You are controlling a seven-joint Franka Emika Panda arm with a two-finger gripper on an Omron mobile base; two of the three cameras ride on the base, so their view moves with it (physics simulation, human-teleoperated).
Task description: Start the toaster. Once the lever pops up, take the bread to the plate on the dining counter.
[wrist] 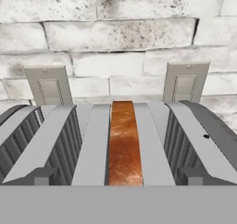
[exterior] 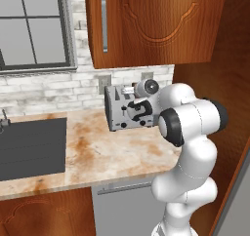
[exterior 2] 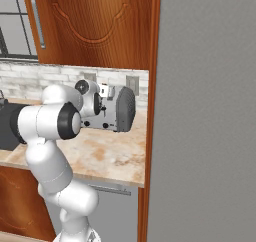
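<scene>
The silver-grey toaster [exterior: 116,112] stands at the back of the marbled worktop [exterior: 107,154], against the brick wall. My gripper [exterior: 137,111] hovers right at its front face, by the black levers and knobs, open with nothing between the fingers. From the right, the hand [exterior 2: 101,107] covers the toaster [exterior 2: 123,109] front. The hand view looks along the toaster top [wrist: 88,144]; the bread [wrist: 122,144] shows as a brown crust edge sunk in a middle slot. The plate and the dining counter are out of view.
A dark sink [exterior: 29,147] lies in the worktop to the left. A wooden wall cabinet [exterior: 151,25] hangs above the toaster. Two wall outlets [wrist: 48,85] sit behind it. A tall grey panel [exterior 2: 205,111] closes off the right side.
</scene>
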